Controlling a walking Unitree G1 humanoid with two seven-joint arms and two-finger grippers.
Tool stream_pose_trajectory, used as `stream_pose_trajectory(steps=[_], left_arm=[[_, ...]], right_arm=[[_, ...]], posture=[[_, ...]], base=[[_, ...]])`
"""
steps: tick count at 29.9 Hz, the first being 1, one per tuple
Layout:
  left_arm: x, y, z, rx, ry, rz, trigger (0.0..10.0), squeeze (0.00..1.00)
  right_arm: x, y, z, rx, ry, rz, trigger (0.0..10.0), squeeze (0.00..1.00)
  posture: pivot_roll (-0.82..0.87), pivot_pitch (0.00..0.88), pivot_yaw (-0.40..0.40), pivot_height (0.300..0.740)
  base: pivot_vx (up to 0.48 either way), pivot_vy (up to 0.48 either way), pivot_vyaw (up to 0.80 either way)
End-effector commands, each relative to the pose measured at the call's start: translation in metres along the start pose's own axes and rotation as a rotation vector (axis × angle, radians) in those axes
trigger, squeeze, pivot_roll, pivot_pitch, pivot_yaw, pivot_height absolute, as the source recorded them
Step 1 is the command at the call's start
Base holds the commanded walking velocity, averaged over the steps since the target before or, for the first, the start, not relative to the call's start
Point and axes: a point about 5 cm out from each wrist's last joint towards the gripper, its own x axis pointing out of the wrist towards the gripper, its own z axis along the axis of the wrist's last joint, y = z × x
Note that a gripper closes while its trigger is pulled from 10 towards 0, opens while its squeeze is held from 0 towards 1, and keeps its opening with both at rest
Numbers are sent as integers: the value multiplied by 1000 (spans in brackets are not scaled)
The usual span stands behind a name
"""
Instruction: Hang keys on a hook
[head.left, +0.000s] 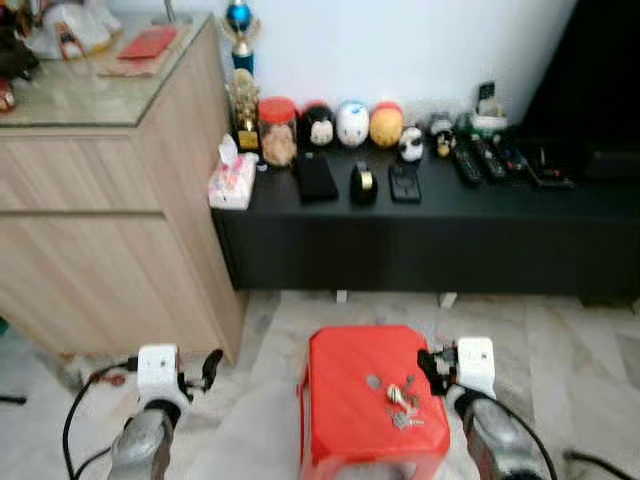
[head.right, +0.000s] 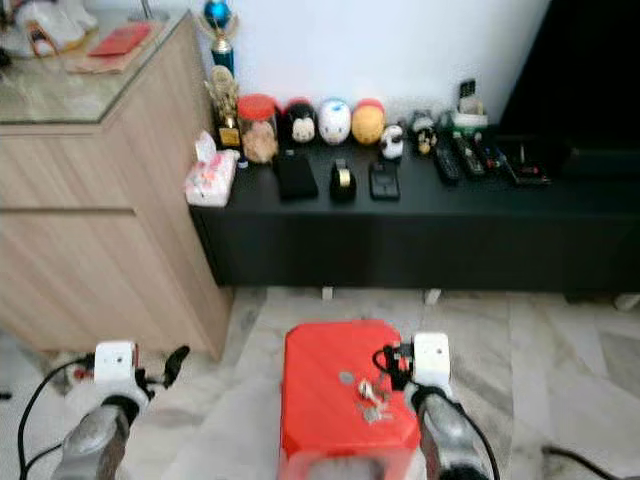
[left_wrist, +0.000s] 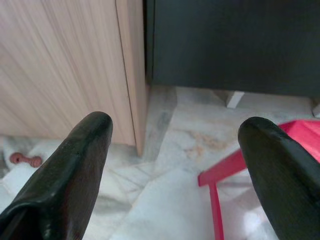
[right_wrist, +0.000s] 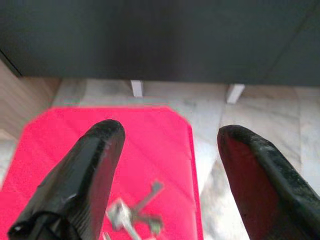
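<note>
Left eye view, big to small: pale wood-grain cabinet (head.left: 110, 220) on the left with a glassy top, then a long matte black low console (head.left: 420, 235) against the white wall, its top carrying a row of round figurines, a red-lidded jar, remotes and a tissue pack. Floor is glossy marble-look tile (head.left: 560, 340), likely slick.

Red plastic stool (head.left: 365, 400) sits in front of the console, flat smooth seat with clipped corners. The keys (head.left: 402, 405) lie on that seat, toward its right side, a small loose metal cluster, some pieces spread flat. No hook is in view that I can identify.

Right gripper (head.left: 436, 362) hangs just beside the stool's right edge, near the keys but not touching; in the right wrist view its fingers (right_wrist: 85, 175) are spread wide, nothing between them, keys low between them on the seat. Left gripper (head.left: 208, 368) is out over the floor near the cabinet corner, also spread and empty in the left wrist view.

Handling judgement: keys are light, rigid, thin and slippery on smooth plastic; they'll skate if nudged sideways and the bunch will dangle and swing once lifted. Best hold is probably the ring or the thickest stacked part, pinched from above, leaving a loop free for a hook. Ring itself is too small to make out.
</note>
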Motion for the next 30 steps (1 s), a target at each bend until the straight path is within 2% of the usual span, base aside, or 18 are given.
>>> stream_pose_trajectory(steps=[1,13,17,30], left_arm=[[-2,0,-4,8,17,-6,10000,0],[-2,0,-5,10,22,-8,10000,0],[-2,0,-5,8,22,-8,10000,0],[-1,-1,-3,4,10,-9,10000,0]], right_arm=[[-2,-2,-3,15,7,-10,10000,0],[-2,-1,-6,3,35,14,10000,0],[-2,-1,-3,25,5,19,10000,0],[-3,-6,-1,21,-23,-8,10000,0]], posture=[[135,0,-42,740],[130,0,-40,740],[129,0,-40,740],[126,0,-38,740]], base=[[0,0,0],[0,0,0],[0,0,0],[0,0,0]])
